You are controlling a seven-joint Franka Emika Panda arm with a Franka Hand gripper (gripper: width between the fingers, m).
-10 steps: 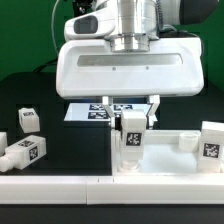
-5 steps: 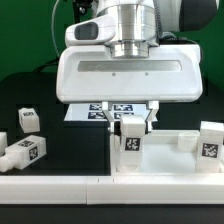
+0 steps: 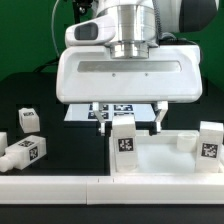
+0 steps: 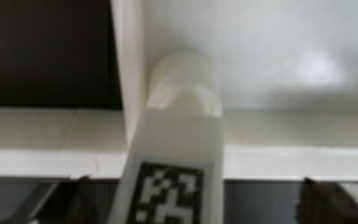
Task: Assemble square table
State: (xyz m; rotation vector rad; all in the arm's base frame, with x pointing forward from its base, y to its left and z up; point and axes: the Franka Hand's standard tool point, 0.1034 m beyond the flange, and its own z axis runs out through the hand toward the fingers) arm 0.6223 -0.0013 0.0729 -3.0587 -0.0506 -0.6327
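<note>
The square table's white panel (image 3: pixel 170 152) lies at the exterior view's right. One stubby white leg (image 3: pixel 123 141) with a black-and-white tag stands upright at its near corner. My gripper (image 3: pixel 127 117) hangs just above that leg, open, its fingers (image 3: pixel 97 113) spread to either side and clear of it. In the wrist view the leg (image 4: pixel 176 120) rises from the panel (image 4: pixel 300 60) between the dark fingertips (image 4: pixel 64 197) of the gripper (image 4: pixel 194 197), with a gap on both sides. A second leg (image 3: pixel 212 140) stands at the panel's right corner.
Two loose tagged legs (image 3: pixel 27 120) (image 3: pixel 25 152) lie on the black table at the exterior view's left. A long white rail (image 3: pixel 60 186) runs along the front edge. The marker board (image 3: pixel 84 113) lies behind the gripper.
The jaws have opened wide and let go of the leg. It stays upright at the panel's corner, slightly lower than a second ago.
</note>
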